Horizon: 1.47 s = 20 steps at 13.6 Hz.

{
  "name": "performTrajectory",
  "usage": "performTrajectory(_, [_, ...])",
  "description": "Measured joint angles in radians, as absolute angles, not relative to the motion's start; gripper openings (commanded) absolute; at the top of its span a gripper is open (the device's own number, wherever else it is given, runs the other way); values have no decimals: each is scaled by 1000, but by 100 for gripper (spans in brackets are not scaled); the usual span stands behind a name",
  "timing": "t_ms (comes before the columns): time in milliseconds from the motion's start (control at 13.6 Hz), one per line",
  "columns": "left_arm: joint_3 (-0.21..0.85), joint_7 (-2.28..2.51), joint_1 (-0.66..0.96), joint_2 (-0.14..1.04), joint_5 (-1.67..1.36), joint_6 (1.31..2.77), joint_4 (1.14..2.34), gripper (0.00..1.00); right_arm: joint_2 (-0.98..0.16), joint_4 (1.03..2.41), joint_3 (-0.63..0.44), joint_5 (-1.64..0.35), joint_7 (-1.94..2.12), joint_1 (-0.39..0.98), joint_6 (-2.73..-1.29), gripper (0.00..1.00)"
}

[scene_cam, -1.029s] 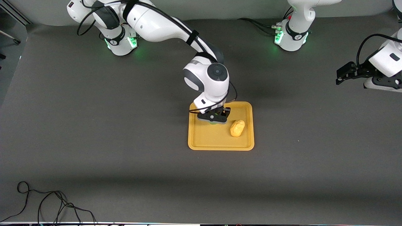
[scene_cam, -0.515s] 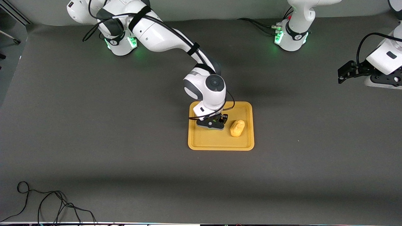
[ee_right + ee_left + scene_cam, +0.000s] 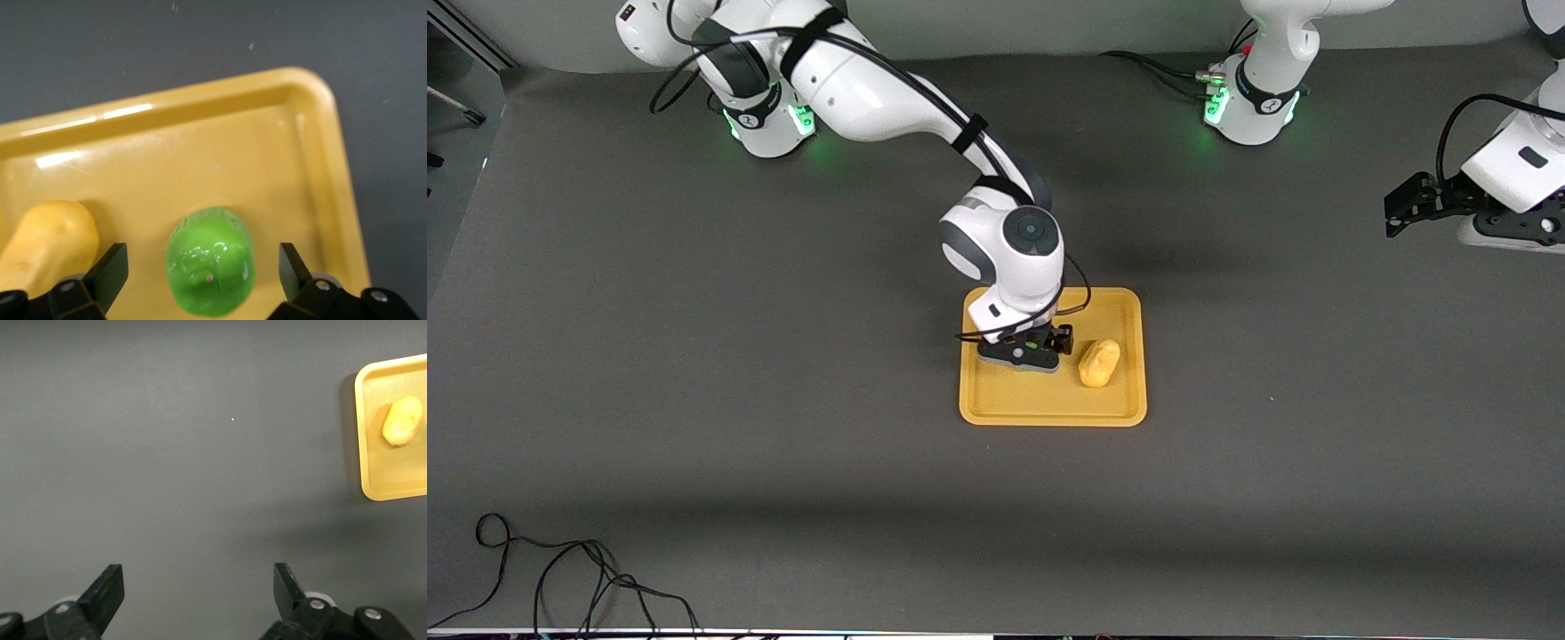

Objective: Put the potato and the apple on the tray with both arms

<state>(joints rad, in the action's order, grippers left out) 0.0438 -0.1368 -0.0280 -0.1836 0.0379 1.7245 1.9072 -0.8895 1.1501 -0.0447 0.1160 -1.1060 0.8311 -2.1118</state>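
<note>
Fingers [image 3: 110,270] of right gripper [image 3: 200,267] spread wide, apple [image 3: 211,269] sitting btwn them on tray [image 3: 1049,404], not clamped. Potato [image 3: 1099,363] lies just beside it on same tray, toward left arm's end. Left gripper [image 3: 1403,203] waits over bare bench [image 3: 783,462] well apart from tray, fingers [image 3: 107,590] apart, holding nothing.

Round bright-green faceted toy apple [image 3: 211,269], glossy. Lumpy yellow-orange toy potato [image 3: 1099,363]. Flat yellow-orange plastic tray [image 3: 1049,404]. Plain dark grey table mat [image 3: 694,356]. White arms, black grippers.
</note>
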Motion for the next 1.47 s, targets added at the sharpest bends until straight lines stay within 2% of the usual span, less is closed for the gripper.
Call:
performTrajectory(368, [44, -137, -28, -183, 39, 1724, 1912, 100, -652, 1133, -45, 107, -1084, 792, -1829, 100])
performTrajectory(662, [44, -137, -28, -183, 39, 1724, 1913, 100, -487, 1151, -47, 73, -857, 694, -1608, 100])
performTrajectory(882, [43, -137, -28, -183, 40, 1725, 1914, 100, -325, 1284, -60, 40, -633, 580, -1583, 100])
performTrajectory(1176, [42, -137, -29, -183, 40, 1725, 1914, 100, -131, 1480, -52, 12, -304, 344, -1583, 100])
performTrajectory(1471, [43, -137, -29, -183, 39, 1725, 1915, 100, -46, 1592, 29, -2, -82, 75, -1585, 100])
